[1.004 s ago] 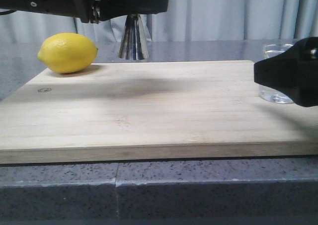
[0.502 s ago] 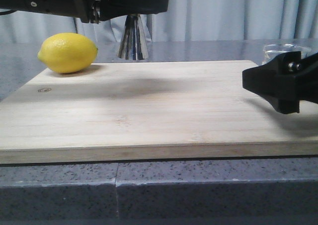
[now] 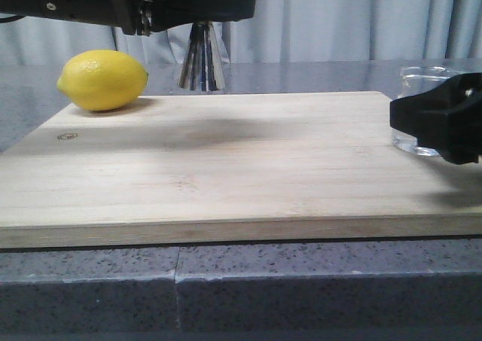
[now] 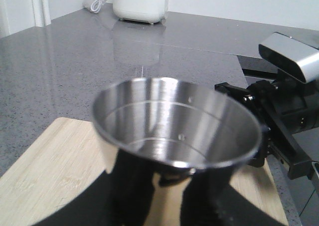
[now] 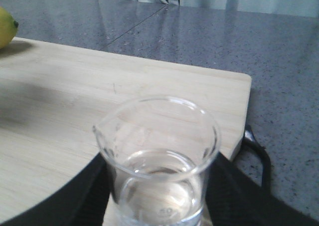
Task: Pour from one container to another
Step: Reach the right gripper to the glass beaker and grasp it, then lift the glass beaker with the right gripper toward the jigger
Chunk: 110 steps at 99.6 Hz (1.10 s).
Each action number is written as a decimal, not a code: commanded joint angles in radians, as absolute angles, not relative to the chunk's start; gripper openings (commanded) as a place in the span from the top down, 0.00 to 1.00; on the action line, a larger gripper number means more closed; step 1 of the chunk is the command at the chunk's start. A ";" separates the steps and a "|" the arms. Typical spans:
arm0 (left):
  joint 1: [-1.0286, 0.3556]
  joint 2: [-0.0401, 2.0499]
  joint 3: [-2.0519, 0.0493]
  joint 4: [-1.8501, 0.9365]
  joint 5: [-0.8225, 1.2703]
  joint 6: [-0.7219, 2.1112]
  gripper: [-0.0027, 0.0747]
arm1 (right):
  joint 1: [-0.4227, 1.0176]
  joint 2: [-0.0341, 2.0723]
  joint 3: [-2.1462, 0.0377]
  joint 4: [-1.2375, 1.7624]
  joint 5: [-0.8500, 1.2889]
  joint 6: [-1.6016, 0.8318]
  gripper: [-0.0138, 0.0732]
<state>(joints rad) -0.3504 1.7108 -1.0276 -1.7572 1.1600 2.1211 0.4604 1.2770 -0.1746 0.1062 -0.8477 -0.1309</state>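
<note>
In the front view, the left hand (image 3: 197,21) reaches in along the upper edge, above the far side of the wooden board (image 3: 226,160). The lower cone of the steel jigger (image 3: 201,61) hangs out beneath it, clear of the board. A lemon (image 3: 102,79) lies on the board's far corner, beside and below this hand. The right hand (image 3: 440,123) is low at the board's other end, and the glass beaker (image 3: 422,85) shows just behind it, partly hidden. The board rests on a grey speckled worktop (image 3: 248,288).

In the left wrist view, the jigger (image 4: 177,128) fills the middle, its open mouth facing the camera, the bowl looking dry. The fingers (image 4: 132,186) are closed on its body below the rim. Past it the right hand (image 4: 279,118) appears near the board's edge.

In the right wrist view, the beaker (image 5: 157,158) sits between the two fingers (image 5: 89,191), which press against its sides, so this hand is holding it. It stands upright with clear liquid in the bottom, its pouring lip turned toward the board (image 5: 99,96). The lemon (image 5: 6,26) is well away at the board's far end.
</note>
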 commanded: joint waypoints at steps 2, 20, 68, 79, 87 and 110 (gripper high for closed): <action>-0.356 1.662 -1.048 -1.850 1.257 2.121 0.68 | 0.462 1.264 -0.196 0.099 -0.932 -0.136 0.48; -0.356 1.662 -1.048 -1.850 1.257 2.121 0.68 | 0.462 1.264 -0.196 0.099 -0.930 -0.136 0.48; -0.356 1.662 -1.048 -1.850 1.257 2.121 0.68 | 0.462 1.190 -0.320 0.099 -0.735 -0.127 0.48; -0.356 1.662 -1.048 -1.850 1.257 2.121 0.68 | 0.462 1.166 -0.390 0.094 -0.628 -0.129 0.48; -0.356 1.662 -1.048 -1.850 1.257 2.121 0.68 | 0.462 1.150 -0.451 0.072 -0.527 -0.129 0.48; -0.356 1.662 -1.048 -1.850 1.257 2.121 0.68 | 0.462 1.141 -0.695 0.000 -0.149 -0.129 0.48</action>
